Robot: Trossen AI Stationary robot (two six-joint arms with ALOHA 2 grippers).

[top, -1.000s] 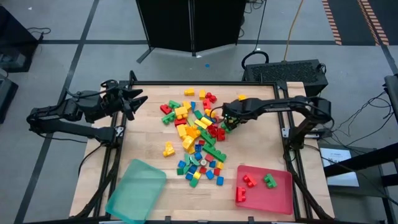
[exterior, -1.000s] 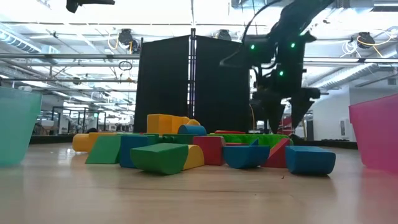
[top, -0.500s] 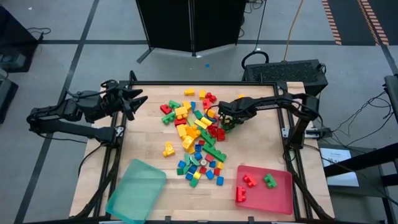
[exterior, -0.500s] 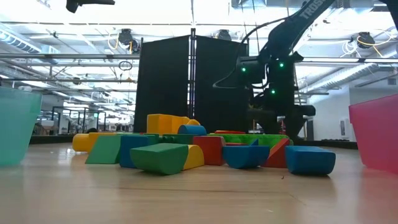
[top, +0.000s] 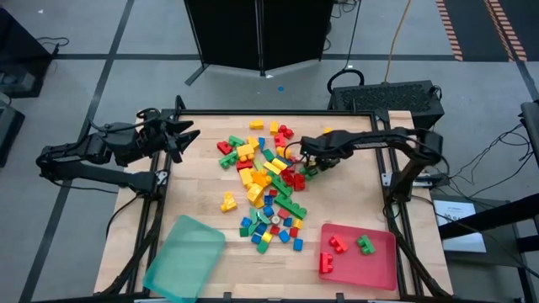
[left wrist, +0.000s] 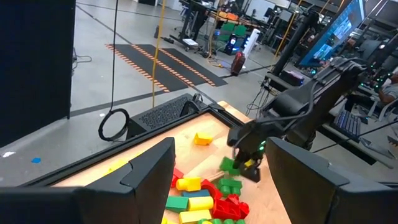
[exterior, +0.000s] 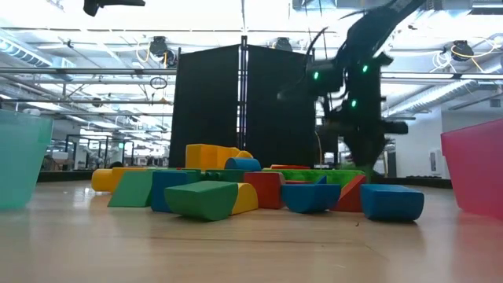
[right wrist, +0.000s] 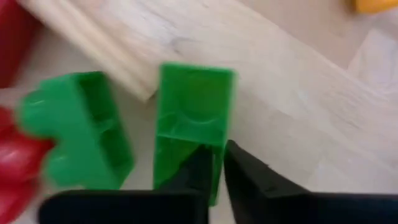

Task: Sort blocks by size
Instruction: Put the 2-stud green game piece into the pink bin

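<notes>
The right gripper [top: 307, 167], at the pile's right-hand side near the table's far right corner, has drawn its jaws together from wide apart onto the thin wall of an oblong green plastic brick [right wrist: 194, 127], lengthwise ahead of them, while the left gripper [top: 187, 133] waits, jaws apart.

Red, yellow, green, blue blocks [top: 265, 185] lie heaped mid-table.

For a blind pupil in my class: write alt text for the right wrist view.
The right pincer is shut on the wall of a green block, seen close up. Another green block lies beside it on the wooden table.
</notes>
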